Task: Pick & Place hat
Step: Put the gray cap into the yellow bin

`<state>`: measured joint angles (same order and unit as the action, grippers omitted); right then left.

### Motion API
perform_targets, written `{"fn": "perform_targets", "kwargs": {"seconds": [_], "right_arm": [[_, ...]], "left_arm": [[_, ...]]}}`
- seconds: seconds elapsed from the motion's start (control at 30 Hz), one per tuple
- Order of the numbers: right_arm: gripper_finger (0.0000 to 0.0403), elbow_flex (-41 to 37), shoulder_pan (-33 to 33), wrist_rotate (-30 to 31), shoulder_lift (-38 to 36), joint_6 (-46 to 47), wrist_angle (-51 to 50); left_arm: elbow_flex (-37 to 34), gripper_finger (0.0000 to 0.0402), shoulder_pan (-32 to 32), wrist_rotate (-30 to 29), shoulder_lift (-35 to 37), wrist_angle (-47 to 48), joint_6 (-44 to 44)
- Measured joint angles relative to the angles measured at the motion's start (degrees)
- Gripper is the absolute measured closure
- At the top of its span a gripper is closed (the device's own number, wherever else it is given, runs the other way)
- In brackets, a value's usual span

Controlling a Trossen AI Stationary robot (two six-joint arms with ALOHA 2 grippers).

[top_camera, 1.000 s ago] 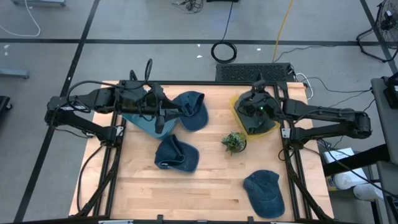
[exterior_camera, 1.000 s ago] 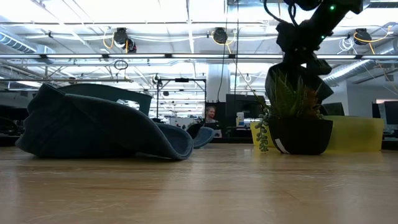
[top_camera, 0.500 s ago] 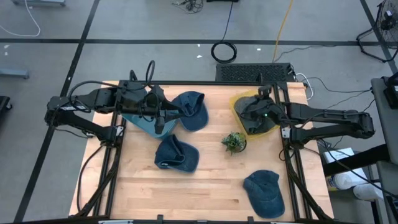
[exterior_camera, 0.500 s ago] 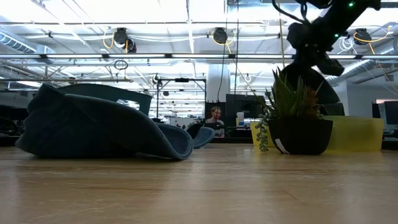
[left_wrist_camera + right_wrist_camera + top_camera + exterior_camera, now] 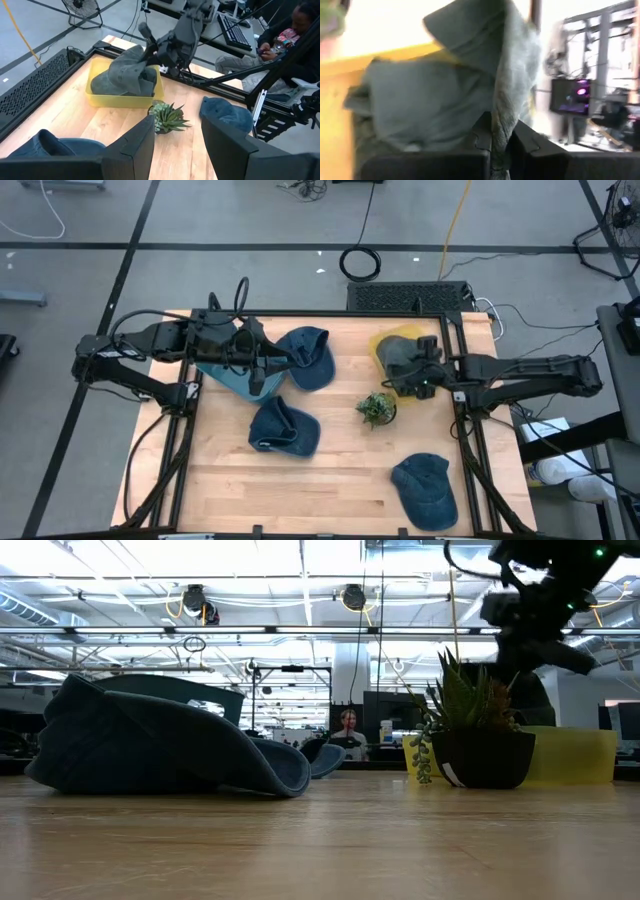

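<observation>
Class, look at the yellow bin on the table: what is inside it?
The yellow bin holds a heap of grey hats. The right gripper is shut on the top one's fabric, lifting part of it. How many hats lie in the heap, and the bin's floor, are covered.

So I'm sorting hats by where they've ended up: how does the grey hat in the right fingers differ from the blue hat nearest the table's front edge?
The grey hat is pinched by the right gripper and hangs over the yellow bin; the blue hat lies flat on the table, untouched. The grey one is crumpled, the blue one keeps its shape. Both are caps with a brim.
</observation>
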<state>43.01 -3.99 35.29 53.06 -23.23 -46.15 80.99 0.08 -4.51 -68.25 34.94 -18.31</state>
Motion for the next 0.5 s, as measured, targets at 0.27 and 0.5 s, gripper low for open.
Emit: {"fn": "perform_targets", "kwargs": {"seconds": [0.27,0.5], "right_arm": [[0.0391,-4.0,0.7,-7.6,0.0,7.7,-3.0],[0.0391,-6.7,0.5,-13.0,0.0,7.5,-2.6]], "left_arm": [[0.0,0.0231,0.0,0.0,0.0,0.0,0.0],[0.0,0.0231,0.0,0.0,0.0,0.0,0.4]]}}
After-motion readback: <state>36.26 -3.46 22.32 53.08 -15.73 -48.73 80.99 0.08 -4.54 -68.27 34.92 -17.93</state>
